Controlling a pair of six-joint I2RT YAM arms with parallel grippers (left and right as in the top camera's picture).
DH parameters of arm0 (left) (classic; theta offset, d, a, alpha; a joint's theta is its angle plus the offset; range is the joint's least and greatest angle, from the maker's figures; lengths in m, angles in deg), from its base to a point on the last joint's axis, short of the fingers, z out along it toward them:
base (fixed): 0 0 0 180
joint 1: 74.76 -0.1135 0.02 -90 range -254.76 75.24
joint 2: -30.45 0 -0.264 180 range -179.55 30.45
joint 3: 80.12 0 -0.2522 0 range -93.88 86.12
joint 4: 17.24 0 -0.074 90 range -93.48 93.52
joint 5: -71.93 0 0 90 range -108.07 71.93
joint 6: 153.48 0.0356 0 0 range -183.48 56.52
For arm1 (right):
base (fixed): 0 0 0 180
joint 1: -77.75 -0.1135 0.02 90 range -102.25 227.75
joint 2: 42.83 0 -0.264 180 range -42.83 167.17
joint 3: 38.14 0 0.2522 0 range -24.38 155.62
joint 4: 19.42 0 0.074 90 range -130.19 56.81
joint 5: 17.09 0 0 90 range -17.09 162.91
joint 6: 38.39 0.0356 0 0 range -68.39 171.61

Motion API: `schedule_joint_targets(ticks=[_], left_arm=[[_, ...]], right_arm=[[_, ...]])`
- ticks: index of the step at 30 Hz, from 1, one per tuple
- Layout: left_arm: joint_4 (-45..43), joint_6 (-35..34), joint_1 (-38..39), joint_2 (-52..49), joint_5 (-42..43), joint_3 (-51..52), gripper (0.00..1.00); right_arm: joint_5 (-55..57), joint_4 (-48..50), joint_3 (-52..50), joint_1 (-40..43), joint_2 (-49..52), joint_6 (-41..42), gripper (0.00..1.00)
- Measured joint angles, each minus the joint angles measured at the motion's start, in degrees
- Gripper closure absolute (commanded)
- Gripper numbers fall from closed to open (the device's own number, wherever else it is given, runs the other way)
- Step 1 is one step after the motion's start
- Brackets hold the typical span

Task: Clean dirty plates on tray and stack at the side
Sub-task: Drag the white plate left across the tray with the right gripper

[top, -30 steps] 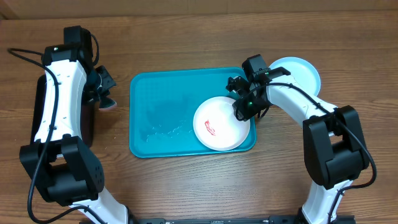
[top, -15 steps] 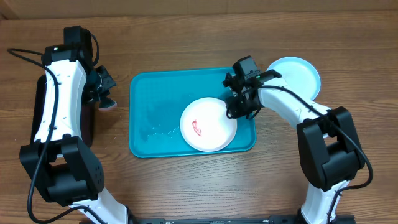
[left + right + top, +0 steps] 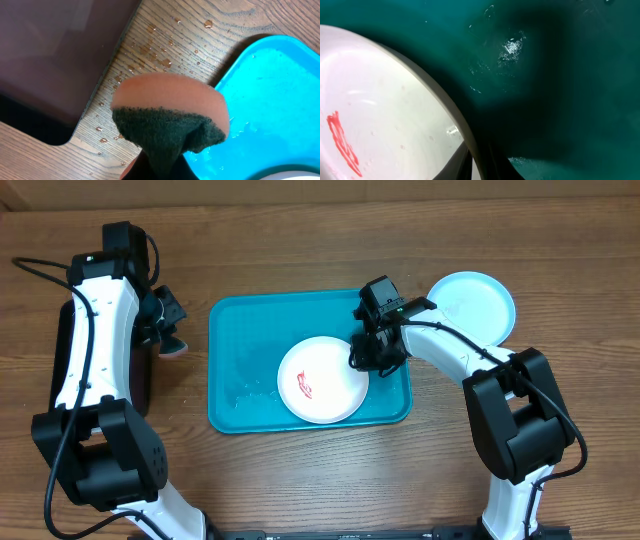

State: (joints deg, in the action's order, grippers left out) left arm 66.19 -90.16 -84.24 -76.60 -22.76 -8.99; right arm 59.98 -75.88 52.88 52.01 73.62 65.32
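Dragging noted: white plate (image 3: 322, 379) has been pulled left from the right end of the tray (image 3: 250, 340) to its middle by the right gripper (image 3: 362, 360), which is clamped on the rim. Red smear (image 3: 304, 386) is not yet cleaned. Sponge (image 3: 170, 107) is held pinched in the left gripper (image 3: 168, 330), just left of the tray. Blue plate (image 3: 475, 302) is set aside at right. No writing is legible.

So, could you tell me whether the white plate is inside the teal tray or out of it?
Inside: the white plate lies within the rim of the teal tray, right of centre, red smear showing.
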Motion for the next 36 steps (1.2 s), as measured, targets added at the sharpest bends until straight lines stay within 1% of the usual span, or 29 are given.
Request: schedule_joint_targets(ticks=[1, 2, 5, 7, 11, 13, 17, 21, 22, 25, 28, 36], left_arm=[[0.00, 0.00, 0.00, 0.00, 0.00, 0.00, 0.96], [0.00, 0.00, 0.00, 0.00, 0.00, 0.00, 0.96], [0.00, 0.00, 0.00, 0.00, -0.02, 0.00, 0.96], [0.00, 0.00, 0.00, 0.00, 0.00, 0.00, 0.95], [-0.02, 0.00, 0.00, 0.00, 0.00, 0.00, 0.96], [-0.04, 0.00, 0.00, 0.00, 0.00, 0.00, 0.96], [-0.28, -0.02, 0.00, 0.00, 0.00, 0.00, 0.96], [-2.34, -0.02, 0.00, 0.00, -0.02, 0.00, 0.95], [-3.06, -0.02, -0.02, 0.00, 0.00, 0.00, 0.96], [-4.90, -0.02, -0.46, 0.00, 0.00, 0.00, 0.96], [-6.16, -0.02, -1.53, 0.00, 0.04, 0.00, 0.96], [-6.80, 0.00, -7.32, 0.00, -0.13, 0.00, 0.96]], right_arm=[[-0.26, 0.04, 0.00, -0.02, 0.02, 0.35, 0.89], [-0.35, 0.09, 0.00, 0.00, 0.04, 0.50, 0.92], [-3.02, 1.11, 0.00, 0.07, 0.31, 1.01, 0.92], [-5.84, 2.19, 0.00, 0.09, 0.79, 1.22, 0.96], [-10.19, 4.94, -0.02, 0.09, 1.68, 2.27, 0.96], [-11.02, 6.62, -0.02, 0.09, 2.08, 4.37, 0.96], [-10.71, 7.69, -0.02, 0.09, 2.23, 9.66, 0.96], [-9.25, 7.54, -0.02, 0.09, 2.23, 12.85, 0.96], [-8.79, 7.37, -0.02, 0.09, 2.23, 13.35, 0.95], [-7.65, 6.86, 0.13, 0.04, 2.16, 14.36, 0.83], [-6.97, 6.62, 0.44, 0.02, 1.99, 14.03, 0.78], [-5.66, 5.11, 1.22, 0.04, 1.79, 12.17, 0.73]])
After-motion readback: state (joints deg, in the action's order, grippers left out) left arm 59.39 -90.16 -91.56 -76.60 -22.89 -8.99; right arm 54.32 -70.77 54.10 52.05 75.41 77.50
